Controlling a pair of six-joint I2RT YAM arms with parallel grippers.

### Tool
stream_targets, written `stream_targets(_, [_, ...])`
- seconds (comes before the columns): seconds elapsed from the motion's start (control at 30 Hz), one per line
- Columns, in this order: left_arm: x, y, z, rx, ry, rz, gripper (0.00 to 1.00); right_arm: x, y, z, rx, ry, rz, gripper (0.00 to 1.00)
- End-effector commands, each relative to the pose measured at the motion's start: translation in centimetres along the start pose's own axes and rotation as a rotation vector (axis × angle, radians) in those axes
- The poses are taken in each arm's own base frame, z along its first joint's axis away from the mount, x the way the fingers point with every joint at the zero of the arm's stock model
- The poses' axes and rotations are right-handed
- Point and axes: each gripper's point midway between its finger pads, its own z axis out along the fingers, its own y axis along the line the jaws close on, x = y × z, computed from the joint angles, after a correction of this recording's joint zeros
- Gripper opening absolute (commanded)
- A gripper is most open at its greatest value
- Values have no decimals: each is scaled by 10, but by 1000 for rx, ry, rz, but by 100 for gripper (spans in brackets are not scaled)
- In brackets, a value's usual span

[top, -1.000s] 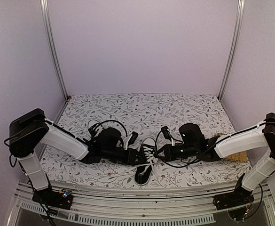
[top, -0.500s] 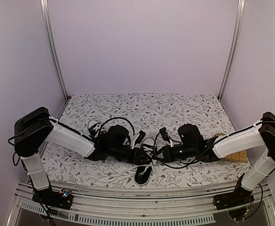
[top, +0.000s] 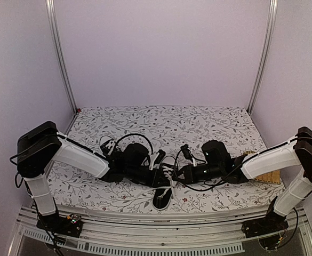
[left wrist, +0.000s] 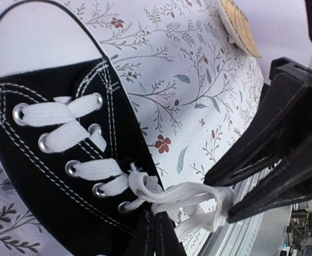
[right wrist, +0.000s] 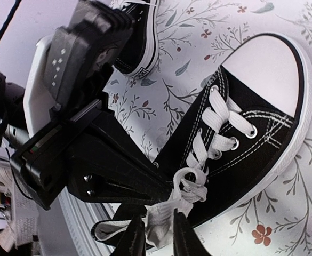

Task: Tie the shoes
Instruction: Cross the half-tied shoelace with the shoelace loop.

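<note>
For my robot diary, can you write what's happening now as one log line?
step: tying shoe | left tool: shut on lace | right tool: opening at lace | bow: none yet

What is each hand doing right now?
Left hand: closed, pinching the white lace.
Right hand: opening, at the white lace.

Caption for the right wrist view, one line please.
Left tool pinches and right tool opens at the white laces of a black sneaker on floral cloth.
</note>
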Motion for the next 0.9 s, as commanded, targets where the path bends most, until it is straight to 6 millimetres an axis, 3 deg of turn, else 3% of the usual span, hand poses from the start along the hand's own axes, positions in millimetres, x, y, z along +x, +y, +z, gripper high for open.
stream_targets(0.0, [0,5,-4,-29,-20,-21,0,-12,5,-6,-12,-41,-13,27])
stream_targets(0.2, [5,7,-5,-25,-15,-34,0,-11,0,-12,-6,-51,-5,33])
stream_targets(0.43, [3,5,-4,-18,-19,-35,0,1,17,-6,-118,14,-39,36])
stream_targets(0.87, [3,3,-4,-10,-17,-37,0,17,8,7,-110,67,-26,26])
